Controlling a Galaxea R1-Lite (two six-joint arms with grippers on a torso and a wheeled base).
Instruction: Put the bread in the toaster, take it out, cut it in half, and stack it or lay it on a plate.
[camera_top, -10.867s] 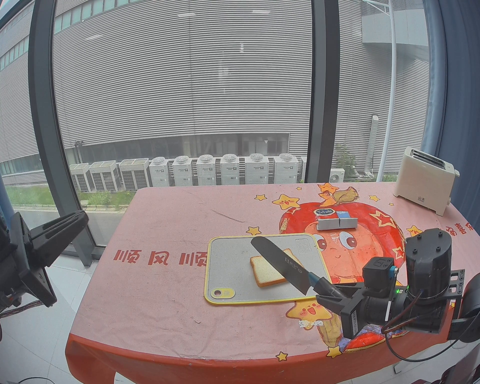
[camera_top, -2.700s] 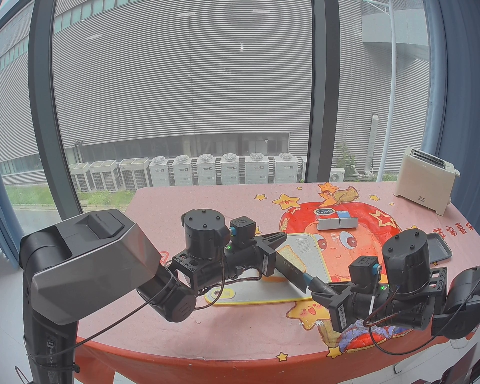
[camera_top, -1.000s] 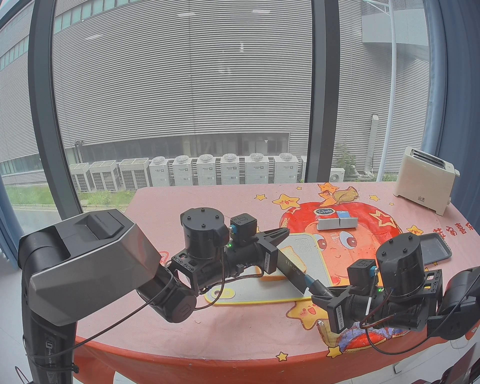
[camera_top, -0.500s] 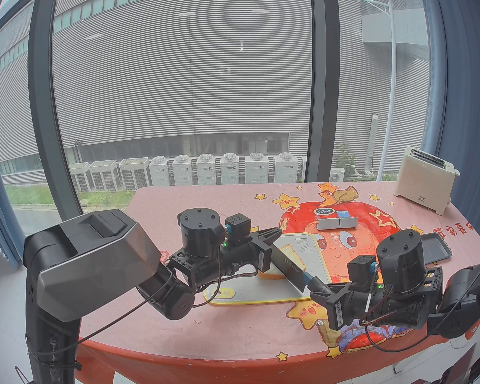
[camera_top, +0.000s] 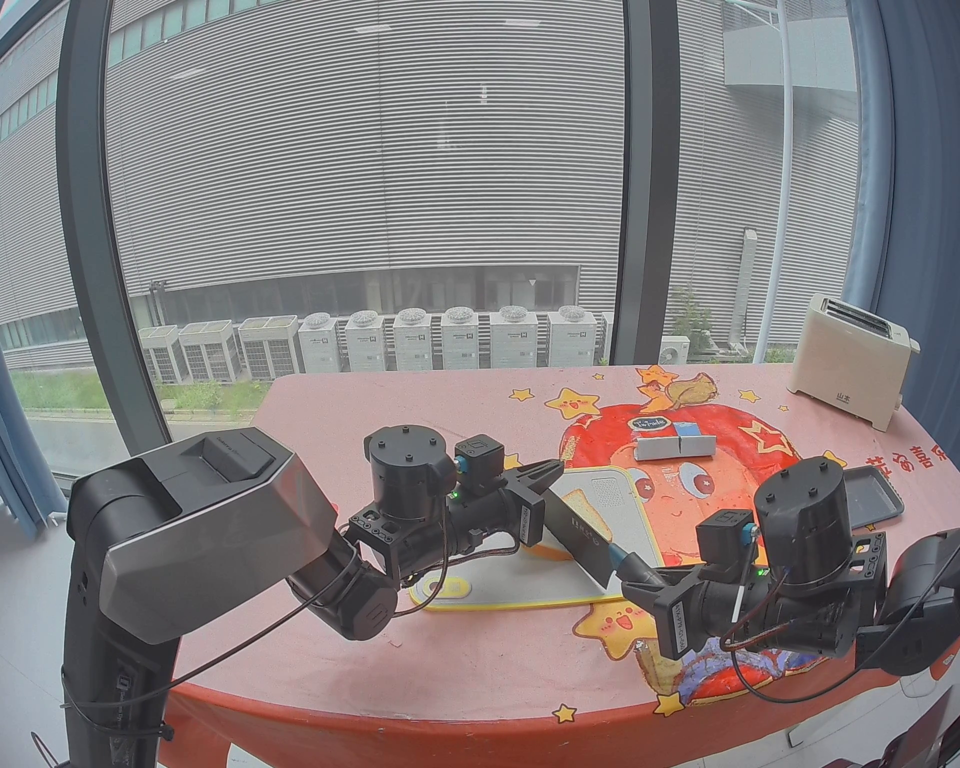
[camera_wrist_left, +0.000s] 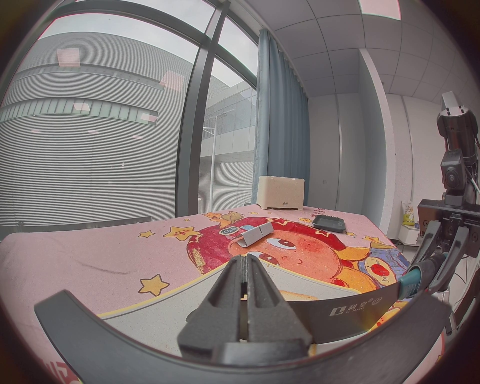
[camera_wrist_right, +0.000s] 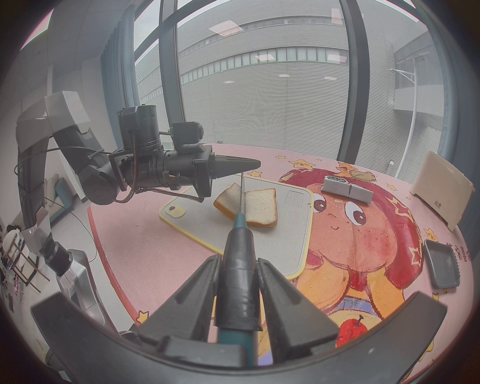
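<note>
Cutting step here. The right gripper (camera_wrist_right: 238, 267) is clamped round the handle of the knife (camera_top: 578, 528), with the blade edge-down across the middle of the bread slice (camera_wrist_right: 259, 206). The slice lies flat on the cutting board (camera_wrist_right: 285, 240), towards its far side. From the right wrist the slice looks parted either side of the blade, but I can't tell whether it's cut clean through.

The left gripper (camera_wrist_left: 245, 265) comes in over the board from its left edge, fingers pressed together with nothing between them. Its tips are right by the bread; touching or not, I can't say.

To do this well, I'd keep the blade upright and draw it in short strokes along its own line. Pushing hard would likely squash soft bread. The closed left tips could pin one half, well off the edge, so nothing skids across the board. Make sure the near crust is severed before lifting.

The dark plate (camera_wrist_right: 442, 256) waits well to the right of the board, and the toaster (camera_wrist_right: 444, 189) stands beyond it.
</note>
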